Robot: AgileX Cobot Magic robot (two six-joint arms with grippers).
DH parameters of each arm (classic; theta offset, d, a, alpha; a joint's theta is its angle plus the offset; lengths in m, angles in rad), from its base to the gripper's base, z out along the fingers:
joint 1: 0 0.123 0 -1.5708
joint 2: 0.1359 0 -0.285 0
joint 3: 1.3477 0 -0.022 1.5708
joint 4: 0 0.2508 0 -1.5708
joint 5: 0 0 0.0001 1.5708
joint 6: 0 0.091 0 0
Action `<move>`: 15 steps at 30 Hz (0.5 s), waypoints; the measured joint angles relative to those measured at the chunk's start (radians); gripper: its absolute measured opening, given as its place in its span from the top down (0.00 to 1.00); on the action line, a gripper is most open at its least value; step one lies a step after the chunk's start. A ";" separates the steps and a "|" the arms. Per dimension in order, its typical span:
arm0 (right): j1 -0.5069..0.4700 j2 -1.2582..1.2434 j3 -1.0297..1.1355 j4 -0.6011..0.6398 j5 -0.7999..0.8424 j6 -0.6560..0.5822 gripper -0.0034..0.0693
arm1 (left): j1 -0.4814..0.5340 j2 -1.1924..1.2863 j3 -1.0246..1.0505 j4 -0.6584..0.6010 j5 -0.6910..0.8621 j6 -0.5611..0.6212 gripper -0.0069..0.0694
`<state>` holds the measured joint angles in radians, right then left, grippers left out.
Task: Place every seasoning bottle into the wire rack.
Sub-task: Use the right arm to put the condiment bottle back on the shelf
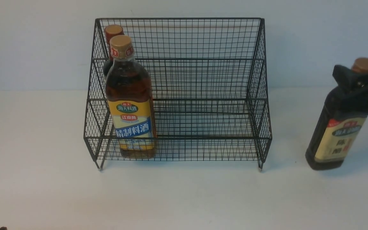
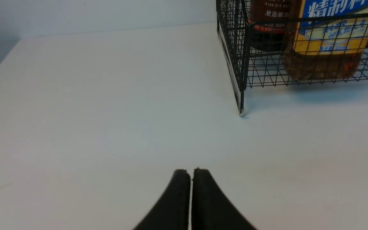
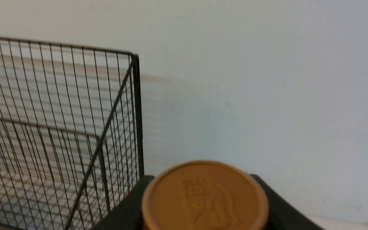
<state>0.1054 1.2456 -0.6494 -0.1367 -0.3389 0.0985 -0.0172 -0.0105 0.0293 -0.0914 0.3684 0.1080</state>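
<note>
2 bottles in wire rack [image 1: 177,95]; right gripper [image 1: 361,83] grips near-black bottle [image 1: 337,134].

Front view faces the wire rack [image 1: 177,92]; both wrist views share it.

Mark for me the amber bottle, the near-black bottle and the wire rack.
amber bottle [image 1: 132,123], front view, on its yellow-blue label.
near-black bottle [image 1: 339,140], front view, on its cream label.
wire rack [image 1: 203,38], front view, on its tall back mesh.

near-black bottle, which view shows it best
Front view: the near-black bottle shows whole, cream label visible, right gripper at its neck. Right wrist view shows only its cap; left wrist view misses it.
</note>
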 joint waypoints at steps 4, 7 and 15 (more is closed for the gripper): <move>0.035 -0.037 -0.078 -0.004 0.070 0.035 0.52 | 0.000 0.000 0.000 0.000 0.000 0.000 0.92; 0.115 -0.042 -0.168 -0.001 0.138 0.048 0.52 | 0.000 0.000 0.000 0.000 0.000 0.000 0.92; 0.254 -0.029 -0.315 0.123 0.213 0.040 0.52 | 0.000 0.000 0.000 0.000 0.000 0.000 0.92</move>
<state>0.3590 1.2166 -0.9641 -0.0133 -0.1256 0.1388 -0.0172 -0.0105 0.0293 -0.0914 0.3684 0.1077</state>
